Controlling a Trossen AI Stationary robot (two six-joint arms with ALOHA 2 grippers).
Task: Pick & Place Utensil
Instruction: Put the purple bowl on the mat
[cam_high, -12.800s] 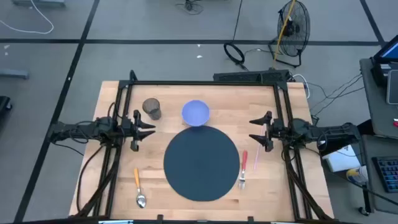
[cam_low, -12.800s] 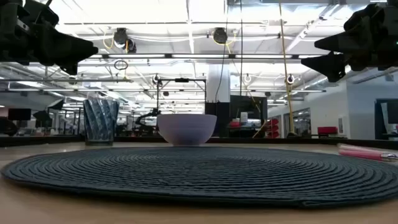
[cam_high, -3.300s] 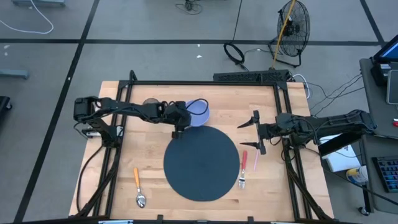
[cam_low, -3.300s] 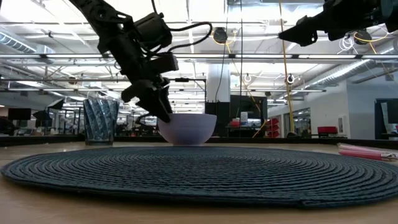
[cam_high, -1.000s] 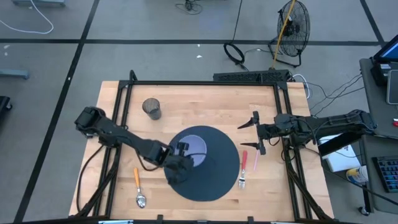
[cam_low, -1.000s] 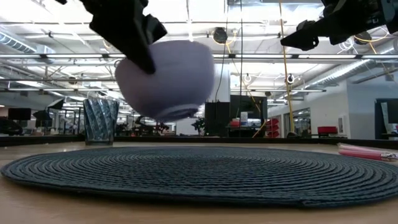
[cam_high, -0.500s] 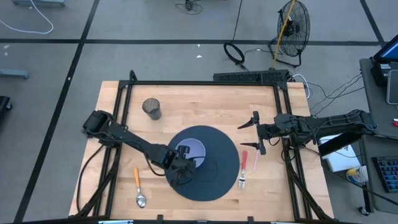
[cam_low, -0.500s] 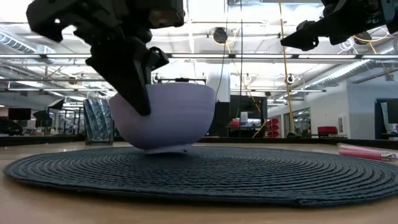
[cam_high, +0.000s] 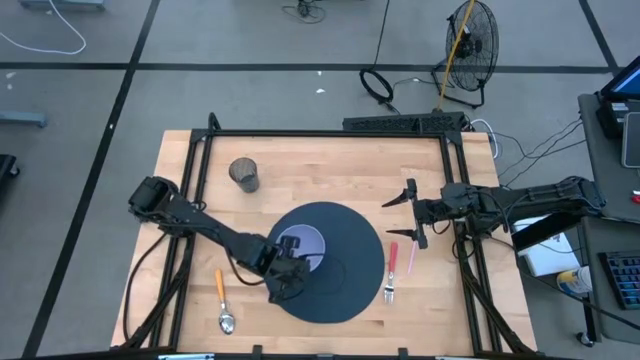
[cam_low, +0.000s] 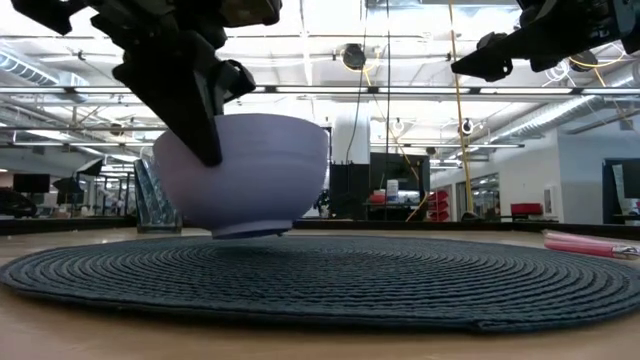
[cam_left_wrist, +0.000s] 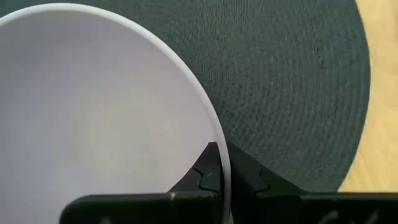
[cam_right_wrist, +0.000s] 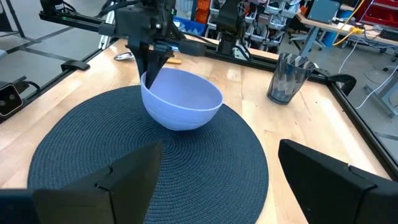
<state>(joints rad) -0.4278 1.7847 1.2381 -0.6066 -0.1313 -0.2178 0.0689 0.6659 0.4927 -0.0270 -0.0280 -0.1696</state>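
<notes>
A pale lilac bowl is on the round dark woven placemat, left of its middle. My left gripper is shut on the bowl's near rim. In the low view the bowl is tilted a little, with its foot at the mat; I cannot tell whether it touches. My right gripper hangs open above the table to the right of the mat, holding nothing. An orange-handled spoon lies on the table left of the mat. A red-handled fork lies at the mat's right edge. My left gripper pinches the bowl's rim on the bowl's near side, one finger inside the bowl and the other outside against the wall. The fingers slant down from above and from the left. The bowl is nearly upright.
A dark ribbed cup stands at the far left of the table. A pink stick lies beside the fork. A black frame runs round the table's far and side edges. Bare wood shows at the far side between cup and right arm.
My left gripper has brought the bowl from the bare table at the far side to the mat. It has closed on the rim. My right arm has moved a little.
</notes>
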